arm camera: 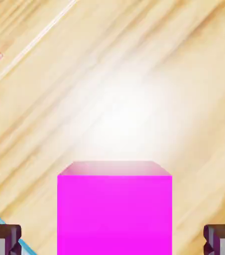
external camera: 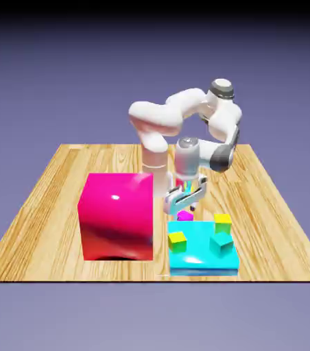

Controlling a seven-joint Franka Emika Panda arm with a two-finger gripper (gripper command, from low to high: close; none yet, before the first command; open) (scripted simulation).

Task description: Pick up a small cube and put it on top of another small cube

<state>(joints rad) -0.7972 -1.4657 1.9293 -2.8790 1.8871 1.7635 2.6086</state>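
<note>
The small cube (external camera: pixel 184 215), tiny and magenta-purple, rests on the wooden table (external camera: pixel 55 199) just behind the cyan slab. My gripper (external camera: pixel 186 201) hangs directly over it, fingers pointing down and spread apart. In the hand view the small cube (arm camera: pixel 114 211) fills the lower middle, squarely between the two grey fingertips (arm camera: pixel 2 239) at the bottom corners. Gaps show on both sides, so the open gripper (arm camera: pixel 114 240) straddles the cube without touching it.
A big glossy pink cube (external camera: pixel 116 216) stands to the exterior view's left of the gripper. A flat cyan slab (external camera: pixel 197 259) at the table's near edge carries two tiny yellow cubes (external camera: pixel 177 240) (external camera: pixel 222 221) and a tiny teal cube (external camera: pixel 221 243).
</note>
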